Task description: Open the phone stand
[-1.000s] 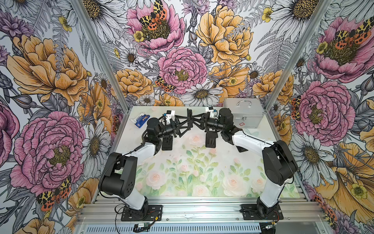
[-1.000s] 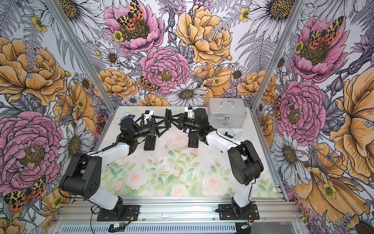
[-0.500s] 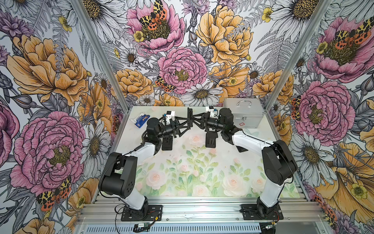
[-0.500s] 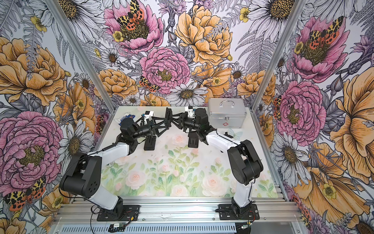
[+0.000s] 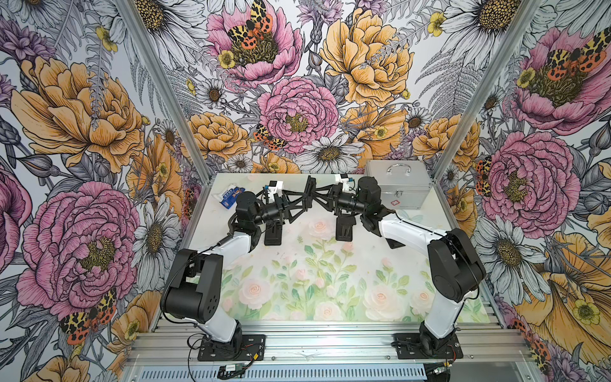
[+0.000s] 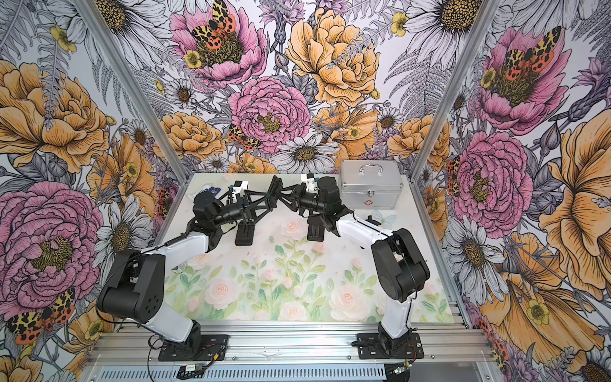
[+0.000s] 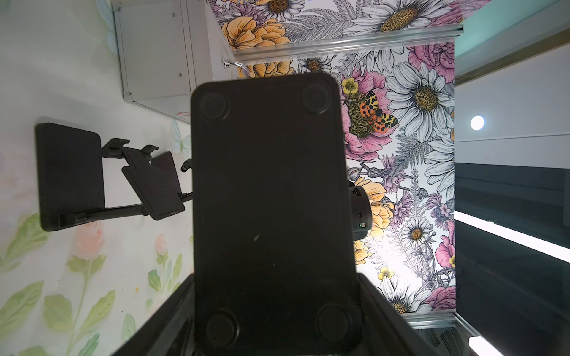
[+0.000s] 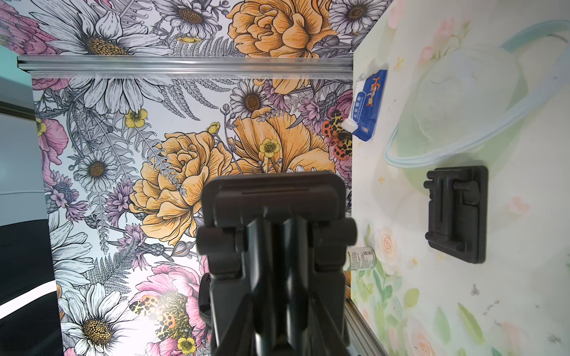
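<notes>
L pincer [image 5: 302,202] grips phone stand [image 5: 310,191] by its base edges, R pincer [image 5: 323,198] clamps the other end, mid-air, apart from case [image 5: 398,185].

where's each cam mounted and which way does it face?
Top views: overhead behind the bases, looking down at the table; left arm and right arm show whole, holding the phone stand.
Left wrist: on that arm, facing the stand's footed base; fingers at the edges.
Right wrist: facing its hinged end; fingers show.
Shared: both wrists see the stand, opposite ends.
</notes>
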Tool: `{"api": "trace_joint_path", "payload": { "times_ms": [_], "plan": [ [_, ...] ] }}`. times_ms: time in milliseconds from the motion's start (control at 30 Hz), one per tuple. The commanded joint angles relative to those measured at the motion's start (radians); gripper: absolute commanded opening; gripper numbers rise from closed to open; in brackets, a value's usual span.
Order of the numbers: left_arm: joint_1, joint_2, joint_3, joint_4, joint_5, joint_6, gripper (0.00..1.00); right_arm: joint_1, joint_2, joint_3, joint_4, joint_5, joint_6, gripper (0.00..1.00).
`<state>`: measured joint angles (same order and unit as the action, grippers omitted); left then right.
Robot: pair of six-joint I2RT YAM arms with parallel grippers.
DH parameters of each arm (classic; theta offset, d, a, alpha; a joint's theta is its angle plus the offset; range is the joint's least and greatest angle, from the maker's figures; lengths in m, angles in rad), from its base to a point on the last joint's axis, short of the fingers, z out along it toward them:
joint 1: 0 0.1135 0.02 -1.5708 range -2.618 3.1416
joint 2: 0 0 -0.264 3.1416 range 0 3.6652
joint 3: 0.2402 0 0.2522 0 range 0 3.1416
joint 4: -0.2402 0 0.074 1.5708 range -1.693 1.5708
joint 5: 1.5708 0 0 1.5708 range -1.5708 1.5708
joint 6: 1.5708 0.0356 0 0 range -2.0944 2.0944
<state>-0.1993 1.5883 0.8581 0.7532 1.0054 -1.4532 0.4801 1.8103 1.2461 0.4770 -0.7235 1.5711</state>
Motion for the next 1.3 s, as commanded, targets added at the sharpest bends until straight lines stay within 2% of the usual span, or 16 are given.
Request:
{"api": "trace_joint_path", "payload": {
  "times_ms": [0, 400, 600, 700, 833, 1033, 1267],
  "plan": [
    [0.052, -0.004, -0.002, 0.043, -0.01, 0.039, 0.66, -0.036, -0.023, -0.016, 0.023, 0.009, 0.028, 0.0],
    [0.076, -0.006, -0.007, 0.048, 0.009, 0.033, 0.66, -0.047, -0.025, -0.018, 0.023, 0.013, 0.03, 0.0],
    [0.062, -0.003, -0.006, 0.064, 0.008, 0.021, 0.66, -0.019, 0.02, 0.048, 0.023, -0.017, 0.041, 0.01],
    [0.062, -0.004, -0.012, 0.074, 0.004, 0.014, 0.66, 0.001, 0.038, 0.074, 0.023, -0.02, 0.046, 0.31],
    [0.064, -0.003, -0.011, 0.082, 0.002, 0.009, 0.66, 0.022, 0.046, 0.081, 0.024, -0.027, 0.049, 0.47],
    [0.068, 0.005, -0.007, 0.09, 0.004, 0.004, 0.66, 0.049, 0.042, 0.076, -0.015, -0.018, 0.018, 0.46],
    [0.069, 0.007, -0.01, 0.1, 0.005, -0.006, 0.66, 0.067, 0.059, 0.117, -0.066, 0.001, -0.025, 0.36]
  ]
}}
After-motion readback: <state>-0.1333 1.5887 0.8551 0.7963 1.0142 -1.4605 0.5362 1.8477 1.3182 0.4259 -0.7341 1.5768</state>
